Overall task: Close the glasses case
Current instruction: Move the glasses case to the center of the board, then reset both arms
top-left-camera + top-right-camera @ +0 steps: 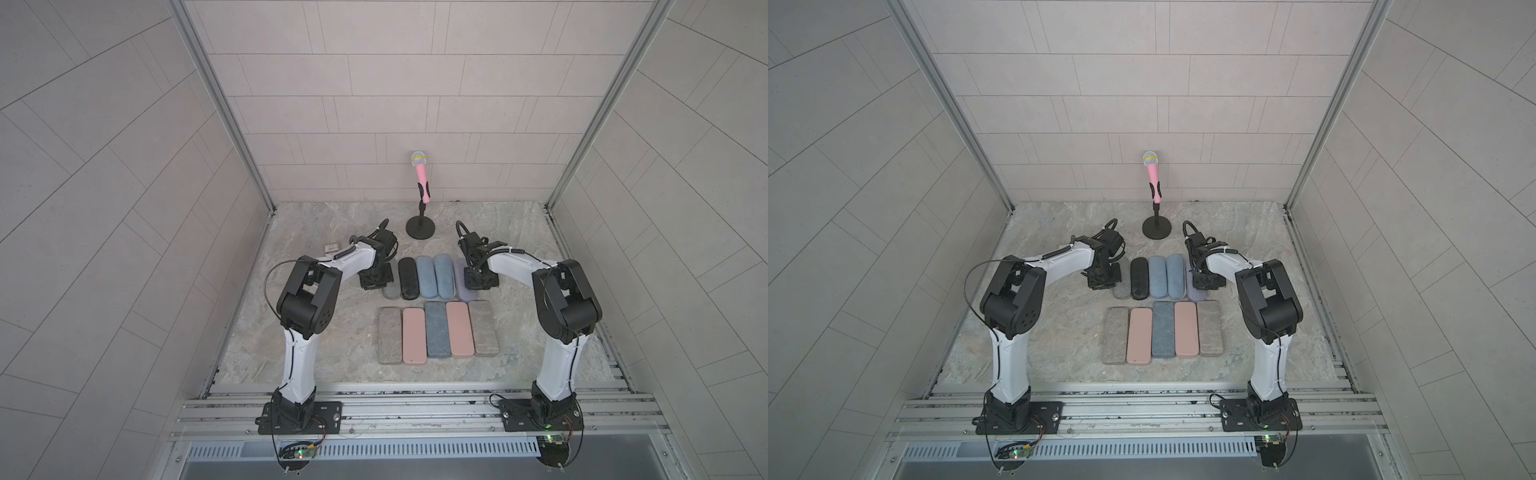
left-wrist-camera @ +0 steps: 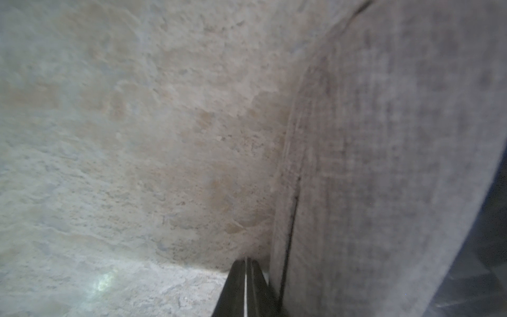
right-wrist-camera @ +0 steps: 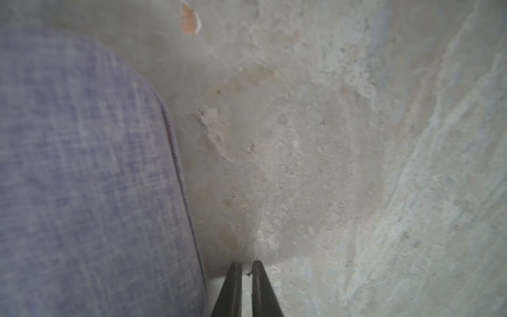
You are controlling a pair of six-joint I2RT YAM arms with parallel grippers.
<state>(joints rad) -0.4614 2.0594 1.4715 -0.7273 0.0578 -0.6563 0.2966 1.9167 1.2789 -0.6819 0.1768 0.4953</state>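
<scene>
A grey fabric glasses case (image 2: 384, 164) lies at the left end of the back row, mostly hidden under my left gripper (image 1: 376, 278) in both top views. Its seam shows as a thin dark line. In the left wrist view the left gripper (image 2: 246, 260) is shut with nothing in it, its tips low on the table right beside that case's outer side. A lavender fabric case (image 3: 82, 178) lies at the right end of the row (image 1: 467, 294). My right gripper (image 3: 247, 263) is shut and empty, with only a slit between its fingers, on the table just outside the lavender case.
Between the two end cases lie a black case (image 1: 407, 277) and two blue ones (image 1: 425, 276) (image 1: 444, 275). A front row of flat grey, pink and blue-grey cases (image 1: 438, 329) sits nearer the arm bases. A pink microphone on a stand (image 1: 420, 195) stands behind, and a small card (image 1: 331, 248) lies far left.
</scene>
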